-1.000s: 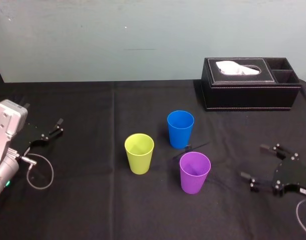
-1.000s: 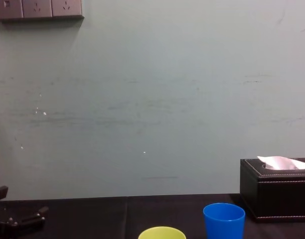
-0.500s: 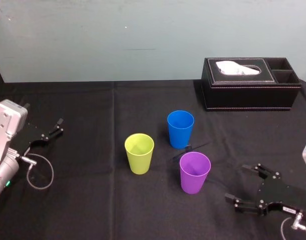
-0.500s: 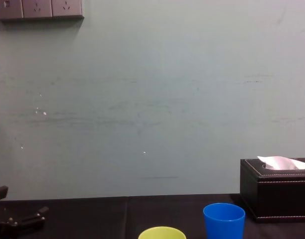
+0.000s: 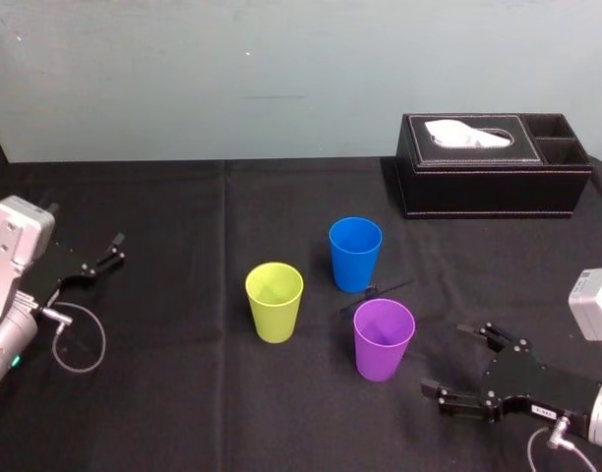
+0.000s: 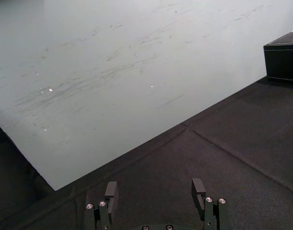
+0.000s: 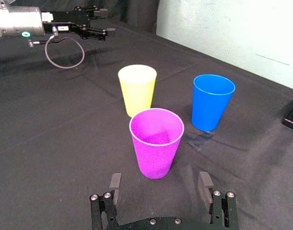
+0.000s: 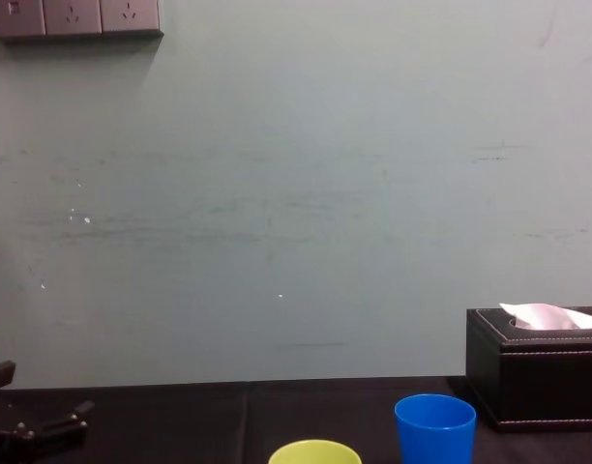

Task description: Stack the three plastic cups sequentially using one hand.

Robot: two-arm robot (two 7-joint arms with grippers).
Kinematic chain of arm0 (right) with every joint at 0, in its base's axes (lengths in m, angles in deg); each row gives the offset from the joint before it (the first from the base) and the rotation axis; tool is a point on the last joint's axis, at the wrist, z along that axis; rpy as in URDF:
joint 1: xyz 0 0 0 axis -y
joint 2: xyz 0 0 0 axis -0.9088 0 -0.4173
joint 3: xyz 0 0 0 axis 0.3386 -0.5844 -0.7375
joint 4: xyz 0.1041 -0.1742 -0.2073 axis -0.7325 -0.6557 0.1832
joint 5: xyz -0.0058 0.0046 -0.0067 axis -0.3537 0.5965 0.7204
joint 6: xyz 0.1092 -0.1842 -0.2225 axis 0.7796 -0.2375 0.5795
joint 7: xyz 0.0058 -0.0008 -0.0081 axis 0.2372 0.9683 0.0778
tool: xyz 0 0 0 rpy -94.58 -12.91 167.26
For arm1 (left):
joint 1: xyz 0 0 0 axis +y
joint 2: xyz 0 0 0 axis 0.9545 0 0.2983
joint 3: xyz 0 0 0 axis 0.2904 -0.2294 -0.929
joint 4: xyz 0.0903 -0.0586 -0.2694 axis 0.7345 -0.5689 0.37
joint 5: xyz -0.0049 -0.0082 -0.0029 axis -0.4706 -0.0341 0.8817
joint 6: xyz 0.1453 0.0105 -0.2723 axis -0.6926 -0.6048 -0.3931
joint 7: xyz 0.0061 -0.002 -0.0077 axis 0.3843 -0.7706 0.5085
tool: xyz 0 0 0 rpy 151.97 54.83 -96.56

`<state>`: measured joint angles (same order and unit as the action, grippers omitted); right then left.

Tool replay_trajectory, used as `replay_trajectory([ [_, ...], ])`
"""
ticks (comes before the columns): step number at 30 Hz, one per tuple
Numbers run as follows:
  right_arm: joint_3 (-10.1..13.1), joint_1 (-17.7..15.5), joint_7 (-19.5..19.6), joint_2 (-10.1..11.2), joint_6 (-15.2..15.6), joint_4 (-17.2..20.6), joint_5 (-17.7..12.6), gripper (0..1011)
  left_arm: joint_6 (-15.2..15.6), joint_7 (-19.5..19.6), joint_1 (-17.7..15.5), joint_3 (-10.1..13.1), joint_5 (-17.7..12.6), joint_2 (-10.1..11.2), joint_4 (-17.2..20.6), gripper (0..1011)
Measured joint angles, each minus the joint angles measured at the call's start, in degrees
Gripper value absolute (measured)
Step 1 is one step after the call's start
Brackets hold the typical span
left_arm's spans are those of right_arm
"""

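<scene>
Fingers (image 7: 204,181) of the right gripper (image 5: 447,359) are spread wide w/ nothing btwn them. On my right wrist cam both tips sit low over the black table (image 5: 183,197), and the gap lines up w/ the purple cup (image 7: 156,143). That cup stands just ahead of the tips. I see no contact on either side. From the head cam this gripper is at the near right of the table, pointing left toward the cup, w/ the silver-grey arm behind it at the frame edge.

All three cups are upright, rims up, each apart from the others:
- The purple cup is nearest me and closest to the gripper.
- The yellow-green cup (image 5: 273,302) is to its left, a bit further back.
- The blue cup (image 5: 355,254) is furthest back, toward the wall (image 5: 281,69), btwn the other two side to side.

None is inside another. On the chest cam I get just the blue cup and the yellow-green rim at the bottom edge.

A black tissue box (image 5: 493,177) sits at the back right near the wall, well apart from the cups, w/ white tissue poking out the top.

The left gripper (image 5: 109,251) is parked at the far left of the table, well away from the cups. Its fingers are also spread and empty, and its wrist cam looks across bare cloth toward the wall. A thin cable (image 5: 80,339) loops on the cloth beside that arm.
</scene>
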<state>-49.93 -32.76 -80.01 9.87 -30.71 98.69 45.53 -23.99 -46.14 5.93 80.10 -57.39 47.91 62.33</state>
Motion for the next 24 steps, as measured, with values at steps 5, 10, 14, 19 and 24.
replay_trajectory([
  [5,-0.8,1.2,0.5,-1.2,0.8,-0.7,0.2,1004,0.0,0.0,0.0,0.0,0.0,0.0,0.0,1010],
  [10,-1.5,2.2,0.7,-1.9,1.2,-1.3,0.4,1004,0.0,0.0,0.0,0.0,0.0,0.0,0.0,1010],
  [14,-2.2,3.2,0.7,-2.6,1.5,-1.9,0.8,1004,0.0,0.0,0.0,0.0,0.0,0.0,0.0,1010],
  [19,-3.4,4.7,0.7,-3.6,1.8,-2.8,1.4,1004,0.0,0.0,0.0,0.0,0.0,0.0,0.0,1010],
  [24,-4.2,5.8,0.7,-4.3,2.0,-3.6,1.8,1004,0.0,0.0,0.0,0.0,0.0,0.0,0.0,1010],
])
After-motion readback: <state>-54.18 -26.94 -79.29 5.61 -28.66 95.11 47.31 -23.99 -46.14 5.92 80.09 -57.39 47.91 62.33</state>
